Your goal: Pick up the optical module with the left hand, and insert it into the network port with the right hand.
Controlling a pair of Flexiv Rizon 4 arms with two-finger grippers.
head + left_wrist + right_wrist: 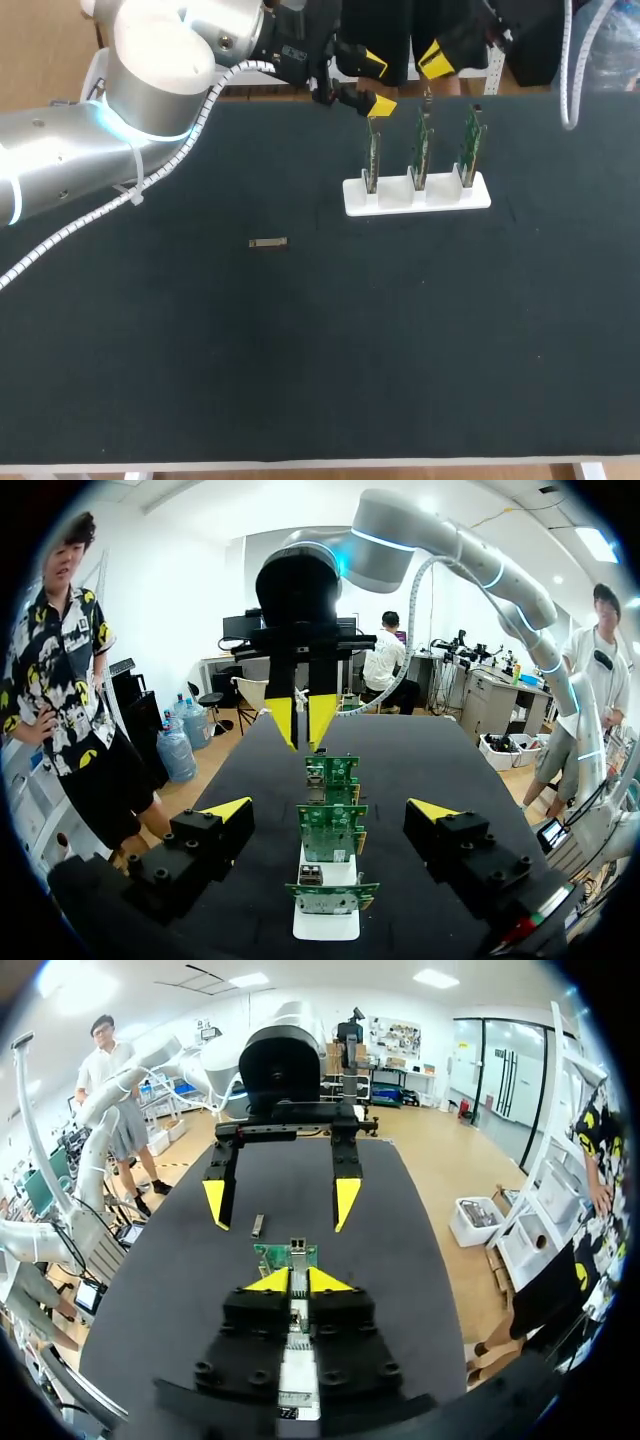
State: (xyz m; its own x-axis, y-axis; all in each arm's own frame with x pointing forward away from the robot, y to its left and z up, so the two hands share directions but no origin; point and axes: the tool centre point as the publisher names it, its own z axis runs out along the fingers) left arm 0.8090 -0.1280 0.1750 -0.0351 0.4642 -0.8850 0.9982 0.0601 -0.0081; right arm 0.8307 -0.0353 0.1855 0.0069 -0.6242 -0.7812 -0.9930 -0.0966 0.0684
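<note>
The optical module (268,243), a small grey metal bar, lies flat on the black table, left of and nearer than the holder; it also shows on the table ahead of my right gripper (257,1225). My left gripper (378,85) hangs open above the left end of the white holder (415,195). Three green boards (330,825) stand in a row below and between its fingers. My right gripper (298,1280) is over about the middle of that row, fingers together, and I see nothing held between them. From the left wrist, the right gripper (300,720) faces me.
The white holder (326,925) stands at the back right of the table (300,350) with the boards upright in its slots. Both arms crowd the space above it.
</note>
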